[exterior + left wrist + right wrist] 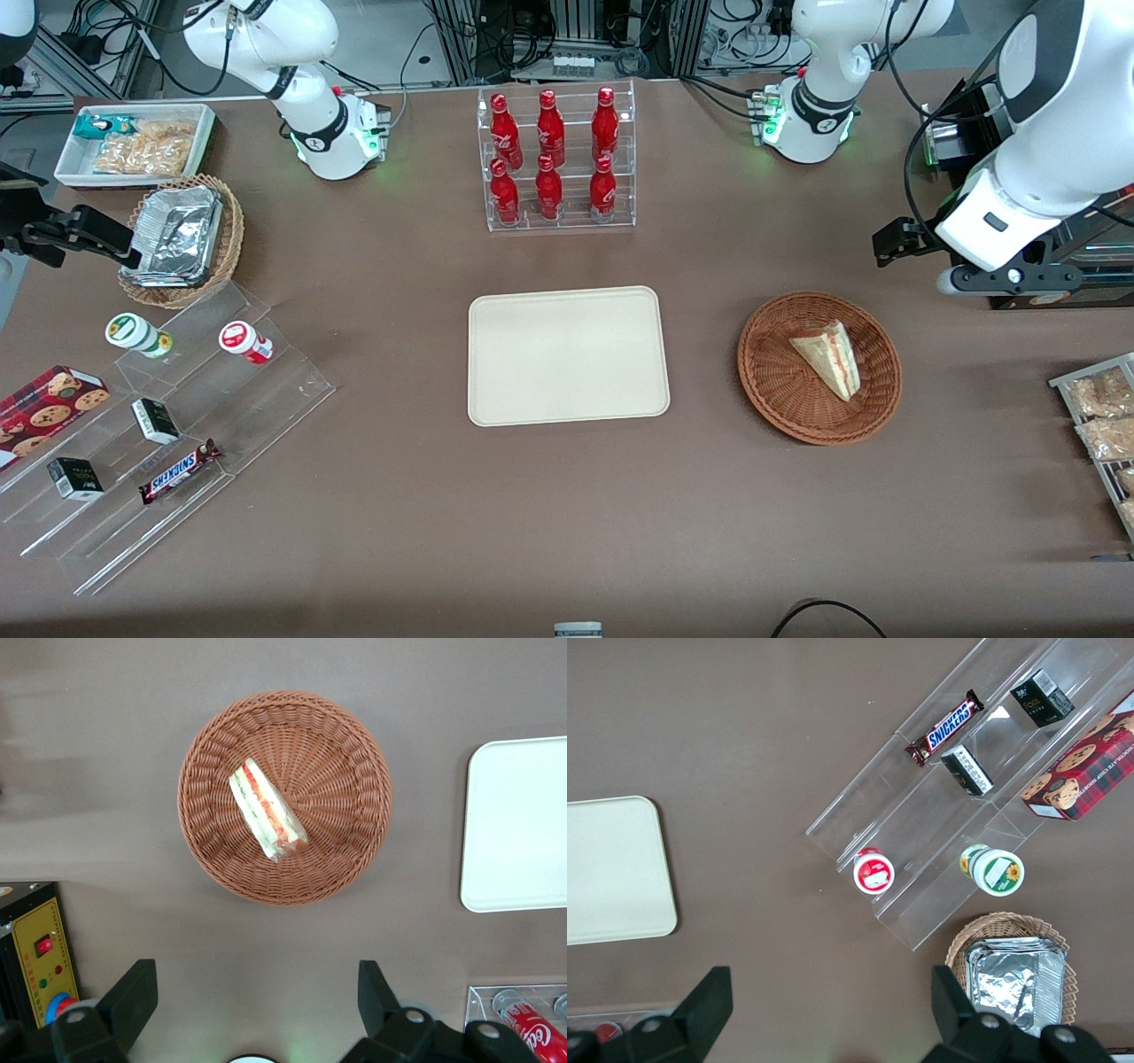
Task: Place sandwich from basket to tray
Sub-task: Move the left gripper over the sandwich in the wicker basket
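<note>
Beside the cream-beige tray [568, 355], toward the working arm's end of the table, sits the round reddish-brown wicker basket [771, 377], and inside it lies the sandwich [830, 357], a clear-wrapped triangular wedge resting on the woven bottom. Its striped cut side of red, pink and green filling shows plainly in the left wrist view, where the sandwich [267, 810] lies slantwise near the middle of the basket [345, 762]. The tray has nothing on it and is apart from the basket, with bare brown table [567, 532] between them; a corner of the tray [518, 824] also shows in the wrist view.

The left arm's gripper [252, 1005] hangs above the table just outside the basket's rim, not over the sandwich and touching nothing. Its 2 black fingers [131, 999] are spread wide, with nothing between them.

Farther from the front camera than the tray stands a clear acrylic rack [558, 159] holding 6 red cola bottles in 2 rows of 3. Toward the parked arm's end from the tray, a clear stepped display [177, 425] carries a Snickers bar [180, 471], 2 small dark boxes and 2 little lidded cups, and a lighter wicker basket with a foil container [180, 237] sits just beside its upper step.
</note>
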### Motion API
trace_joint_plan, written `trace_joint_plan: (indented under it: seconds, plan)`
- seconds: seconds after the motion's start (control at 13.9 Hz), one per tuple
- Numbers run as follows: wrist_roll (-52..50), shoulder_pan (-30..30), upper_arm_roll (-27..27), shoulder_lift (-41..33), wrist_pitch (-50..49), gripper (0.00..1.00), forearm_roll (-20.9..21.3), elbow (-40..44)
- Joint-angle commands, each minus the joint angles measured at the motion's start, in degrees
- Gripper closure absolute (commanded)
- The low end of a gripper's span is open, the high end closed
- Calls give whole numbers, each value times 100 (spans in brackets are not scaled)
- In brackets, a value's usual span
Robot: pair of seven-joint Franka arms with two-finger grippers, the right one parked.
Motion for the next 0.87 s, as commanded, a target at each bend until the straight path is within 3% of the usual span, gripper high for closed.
trace_joint_plan:
  seconds: [0.0,0.36,0.79]
  plan:
    - [60,69,-15,73,-149,0,-41,174]
    - [112,77,-7,302,61,0,-32,-334]
    - [104,69,-7,548,2722,0,-14,-2162]
